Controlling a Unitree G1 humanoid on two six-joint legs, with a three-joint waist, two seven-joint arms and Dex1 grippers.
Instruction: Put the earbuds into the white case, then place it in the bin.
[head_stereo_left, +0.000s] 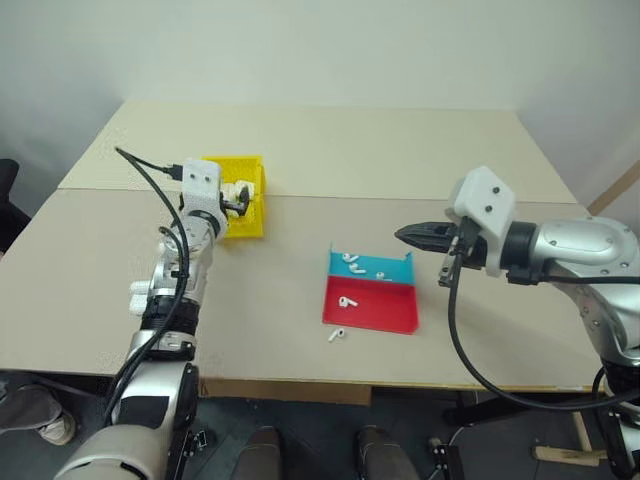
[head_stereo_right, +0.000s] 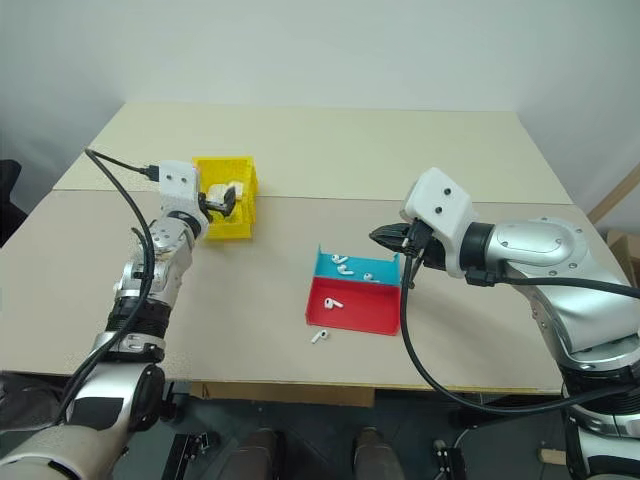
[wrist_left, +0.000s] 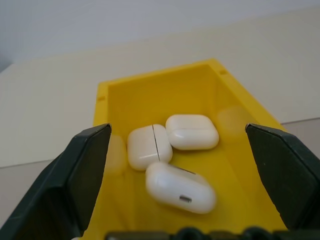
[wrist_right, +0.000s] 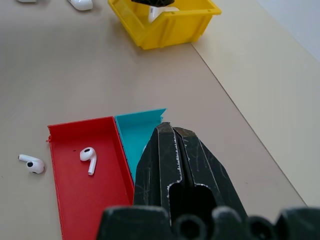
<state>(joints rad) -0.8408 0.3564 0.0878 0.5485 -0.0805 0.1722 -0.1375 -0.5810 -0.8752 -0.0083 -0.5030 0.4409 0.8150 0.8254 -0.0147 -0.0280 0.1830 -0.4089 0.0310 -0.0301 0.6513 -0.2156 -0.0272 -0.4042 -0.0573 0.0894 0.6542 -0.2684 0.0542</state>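
- Yellow plastic bin (wrist_left: 160, 90) stands on the beige table (head_stereo_left: 400, 150), on the robot's left side, and three white cases lie inside it.
- One white case (wrist_left: 180, 187) lies nearest to the left tool (wrist_left: 177, 150); the two other cases (wrist_left: 192, 131) touch each other behind it.
- Left tool is at the bin's front lip, its black fingers (wrist_left: 75, 175) spread wide and holding nothing.
- Right tool (head_stereo_left: 415, 236) hangs above the red-and-blue tray (head_stereo_left: 372, 300), its fingers pressed together and empty.
- Several earbuds (head_stereo_left: 352, 262) lie in the tray's blue part, one in the red part, and one earbud (head_stereo_left: 336, 335) lies on the table just beside the tray.
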